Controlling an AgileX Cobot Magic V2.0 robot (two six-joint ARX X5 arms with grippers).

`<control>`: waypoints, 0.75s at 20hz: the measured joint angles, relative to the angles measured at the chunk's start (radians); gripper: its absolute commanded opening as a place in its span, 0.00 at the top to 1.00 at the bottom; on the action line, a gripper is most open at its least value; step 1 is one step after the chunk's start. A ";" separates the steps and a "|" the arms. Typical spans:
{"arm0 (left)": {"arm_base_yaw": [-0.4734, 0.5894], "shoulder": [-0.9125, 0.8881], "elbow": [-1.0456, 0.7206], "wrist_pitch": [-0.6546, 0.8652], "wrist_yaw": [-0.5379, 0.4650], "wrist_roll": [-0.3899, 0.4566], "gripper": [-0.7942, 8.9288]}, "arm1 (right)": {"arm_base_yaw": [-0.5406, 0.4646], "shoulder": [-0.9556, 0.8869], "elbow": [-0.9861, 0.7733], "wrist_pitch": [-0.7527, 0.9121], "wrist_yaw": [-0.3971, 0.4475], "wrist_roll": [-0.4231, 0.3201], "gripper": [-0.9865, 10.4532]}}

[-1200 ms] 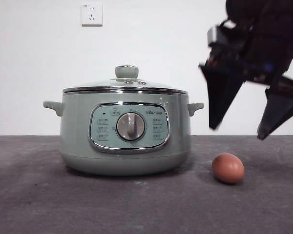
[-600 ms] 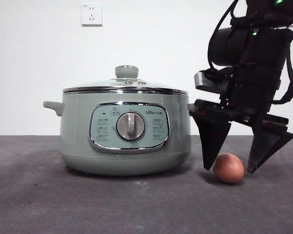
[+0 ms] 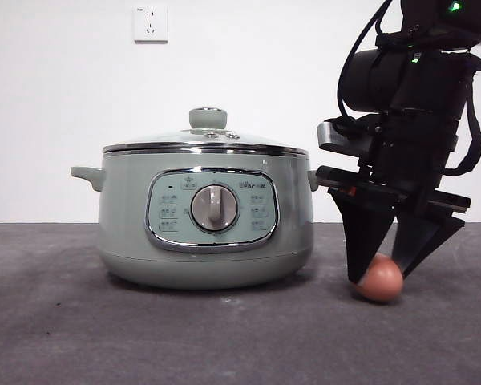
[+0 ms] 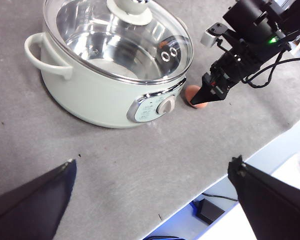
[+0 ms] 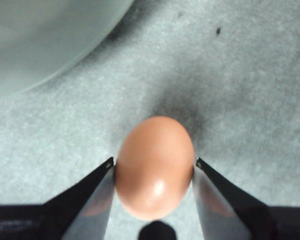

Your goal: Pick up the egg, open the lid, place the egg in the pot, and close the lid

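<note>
The smooth, matte brown-orange egg lies on the grey, felt-like table, just beside the round sage-green pot on its control-panel side. The right end effector stands over it, its two tapered black jaws pressed against the egg's opposite sides, pinching it while it rests on the table. The domed glass lid, steel-rimmed with a pale-green knob, sits closed on the pot, whose shiny steel interior shows through the glass. The left end effector hangs high, well apart from the pot, jaws spread wide. A white wall socket shows behind.
</note>
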 measured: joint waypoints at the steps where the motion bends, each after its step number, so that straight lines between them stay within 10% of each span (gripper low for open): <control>1: 0.000 0.008 0.000 0.000 0.000 0.000 0.18 | 0.000 -0.006 0.000 -0.022 0.000 0.000 0.92; 15: -0.235 0.351 0.152 0.256 -0.139 -0.057 0.18 | 0.000 -0.681 0.000 -0.221 0.001 -0.061 0.92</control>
